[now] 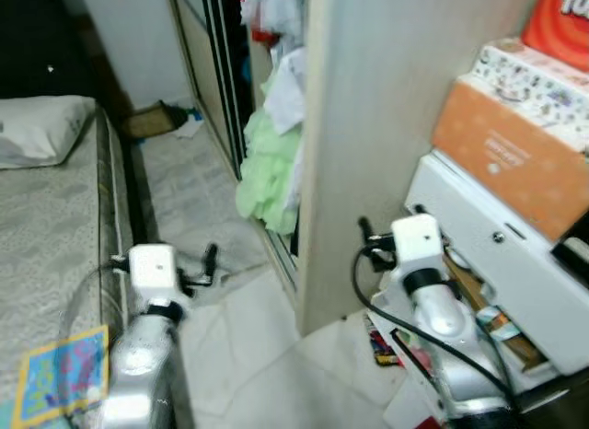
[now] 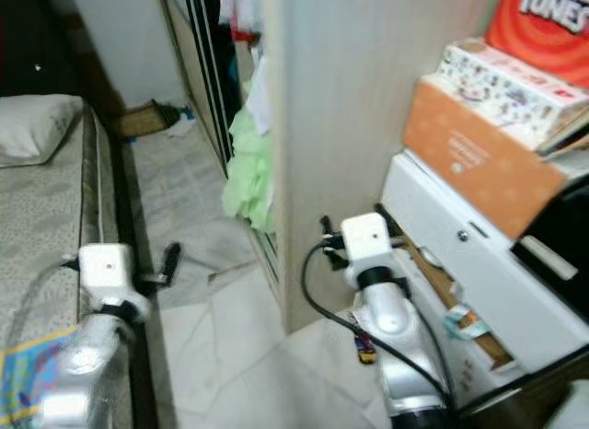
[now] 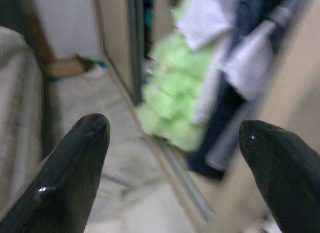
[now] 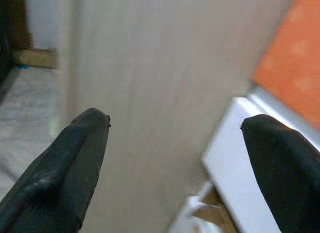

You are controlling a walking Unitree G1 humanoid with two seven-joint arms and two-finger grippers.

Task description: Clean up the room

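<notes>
Best to keep both open, empty pincers, left (image 3: 172, 158) and right (image 4: 175, 163), low and step slowly toward the green cloth (image 1: 267, 167) at 12 o'clock.

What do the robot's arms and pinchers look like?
Both arms are shiny silver with a white boxy block at the wrist. The left gripper and right gripper each have two long black fingers with rounded tips. A black cable loops along the right arm.

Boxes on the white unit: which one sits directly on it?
The orange box rests directly on the white unit. The white patterned box lies on top of the orange one, and the red box stands behind them.
</notes>
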